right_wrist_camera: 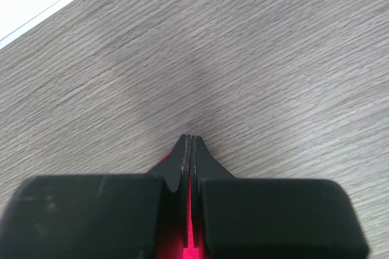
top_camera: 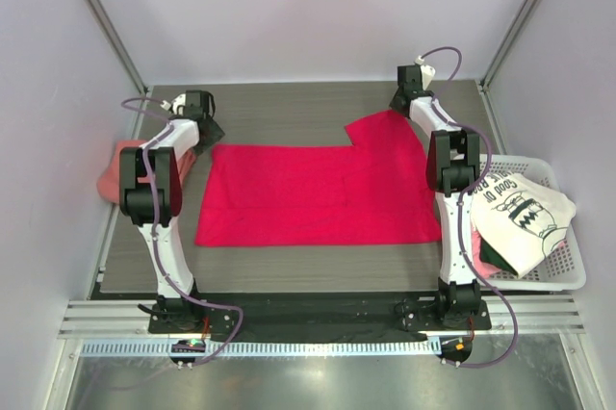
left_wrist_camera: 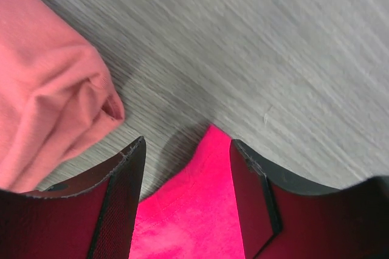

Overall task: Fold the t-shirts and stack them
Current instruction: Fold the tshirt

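The crimson-magenta t-shirt (top_camera: 318, 193) lies spread flat on the table, one sleeve raised toward the far right. My left gripper (top_camera: 207, 131) is open at the shirt's far left corner; in the left wrist view that corner (left_wrist_camera: 194, 210) lies between the spread fingers (left_wrist_camera: 121, 198). My right gripper (top_camera: 402, 102) is shut on the shirt's far right sleeve; a strip of crimson cloth (right_wrist_camera: 193, 234) shows between the closed fingers (right_wrist_camera: 182, 155). The salmon-pink t-shirt (top_camera: 120, 167) sits folded at the left edge, also in the left wrist view (left_wrist_camera: 48, 89). The white t-shirt with black print (top_camera: 520, 213) lies in a basket.
A white plastic basket (top_camera: 568, 275) stands at the right, holding the white shirt over something dark green. The table top is grey wood grain (top_camera: 289, 112). White walls enclose the far and side edges.
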Available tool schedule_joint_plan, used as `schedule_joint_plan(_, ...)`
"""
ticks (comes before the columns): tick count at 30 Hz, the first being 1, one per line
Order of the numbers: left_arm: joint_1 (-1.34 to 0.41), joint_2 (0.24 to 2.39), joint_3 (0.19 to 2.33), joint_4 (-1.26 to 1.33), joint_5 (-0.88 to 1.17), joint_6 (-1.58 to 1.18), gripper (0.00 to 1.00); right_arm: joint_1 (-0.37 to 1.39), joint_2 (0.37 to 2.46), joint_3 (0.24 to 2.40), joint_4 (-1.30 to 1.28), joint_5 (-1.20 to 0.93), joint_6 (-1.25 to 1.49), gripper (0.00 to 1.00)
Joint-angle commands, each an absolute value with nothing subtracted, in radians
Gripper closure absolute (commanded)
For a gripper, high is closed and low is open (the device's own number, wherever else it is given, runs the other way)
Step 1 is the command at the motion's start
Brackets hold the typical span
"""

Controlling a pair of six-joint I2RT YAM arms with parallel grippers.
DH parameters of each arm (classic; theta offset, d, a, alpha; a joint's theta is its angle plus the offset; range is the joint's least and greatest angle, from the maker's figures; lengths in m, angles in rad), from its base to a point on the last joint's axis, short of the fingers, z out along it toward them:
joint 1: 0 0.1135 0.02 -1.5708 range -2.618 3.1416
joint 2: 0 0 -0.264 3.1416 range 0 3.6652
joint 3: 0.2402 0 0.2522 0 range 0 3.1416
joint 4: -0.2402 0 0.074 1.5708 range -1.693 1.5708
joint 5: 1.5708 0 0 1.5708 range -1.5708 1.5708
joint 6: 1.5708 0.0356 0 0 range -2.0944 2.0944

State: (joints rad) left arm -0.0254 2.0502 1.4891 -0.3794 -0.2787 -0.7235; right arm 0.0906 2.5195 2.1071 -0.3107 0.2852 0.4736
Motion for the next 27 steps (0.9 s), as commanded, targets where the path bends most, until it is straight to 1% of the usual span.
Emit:
schedule_joint_plan(1,-0.038,2.034,1.45,-0.374,-0.235,-0.721,0.41,0.095,2.476,2.088,-0.336,0.292,0.477,0.99)
schedule_joint_plan(5,-0.038,2.052,1.466,-0.368,-0.203,-0.715,0.44,0.094,2.473,2.086,-0.336,0.284,0.48,0.99)
schedule_joint_plan(8,-0.038,2.08,1.48,-0.368,-0.152,-0.715,0.51,0.094,2.473,2.086,-0.334,0.275,0.482,0.99)
schedule_joint_plan(9,-0.038,2.089,1.492,-0.368,-0.138,-0.716,0.6,0.095,2.473,2.088,-0.336,0.272,0.482,0.99)
schedule_joint_plan(12,-0.038,2.112,1.517,-0.373,-0.135,-0.71,0.76,0.095,2.464,2.083,-0.337,0.265,0.482,0.99)
schedule_joint_plan(13,-0.038,2.111,1.529,-0.376,-0.17,-0.703,0.9,0.094,2.456,2.082,-0.336,0.265,0.482,0.99)
schedule_joint_plan(14,-0.038,2.108,1.534,-0.376,-0.19,-0.701,0.99,0.094,2.451,2.082,-0.337,0.264,0.482,0.99)
schedule_joint_plan(15,-0.038,2.106,1.542,-0.376,-0.21,-0.7,1.0,0.094,2.447,2.08,-0.336,0.264,0.482,0.99)
schedule_joint_plan(18,-0.038,2.106,1.554,-0.365,-0.25,-0.698,1.0,0.084,2.412,2.063,-0.339,0.247,0.485,0.99)
schedule_joint_plan(23,-0.037,2.125,1.557,-0.336,-0.242,-0.703,1.0,0.074,2.339,2.023,-0.334,0.25,0.486,0.99)
schedule_joint_plan(26,-0.037,2.125,1.557,-0.341,-0.245,-0.706,0.93,0.069,2.309,1.988,-0.318,0.249,0.486,0.99)
schedule_joint_plan(27,-0.035,2.122,1.555,-0.342,-0.245,-0.707,0.87,0.068,2.307,1.977,-0.314,0.245,0.486,0.99)
